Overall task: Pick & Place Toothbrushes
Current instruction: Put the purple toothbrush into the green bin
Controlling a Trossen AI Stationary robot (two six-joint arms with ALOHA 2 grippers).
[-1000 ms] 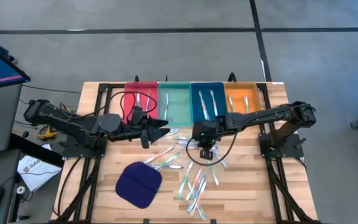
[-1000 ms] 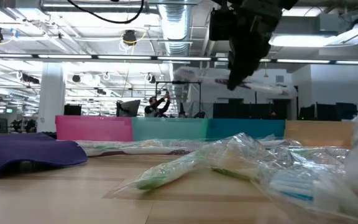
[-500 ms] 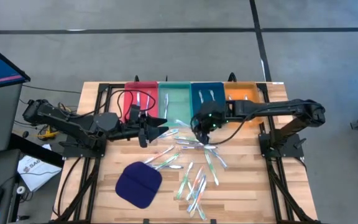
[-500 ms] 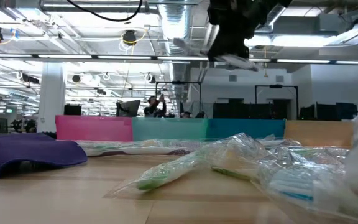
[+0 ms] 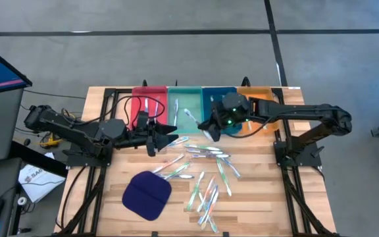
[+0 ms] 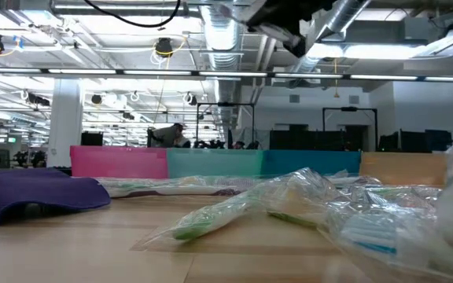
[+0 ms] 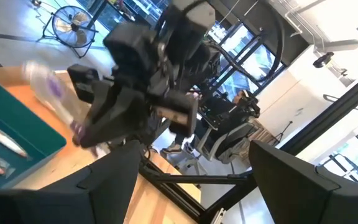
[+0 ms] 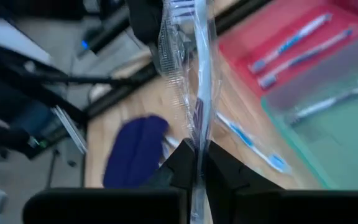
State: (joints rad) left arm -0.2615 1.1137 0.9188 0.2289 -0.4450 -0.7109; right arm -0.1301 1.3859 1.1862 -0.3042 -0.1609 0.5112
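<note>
Carrying a wrapped toothbrush [image 8: 196, 81] pinched between its pressed-together fingers, the right claw [image 5: 206, 126] has swung from above the loose toothbrushes [image 5: 206, 191] on the desk [image 5: 262, 197] back toward the trays, now hanging by the teal tray [image 5: 184, 108] and blue tray [image 5: 209, 104]; the left claw [image 5: 170, 135] stays spread near the red tray [image 5: 149, 99], unmoved; the dark blue pad [image 5: 147, 195] lies as before.
</note>
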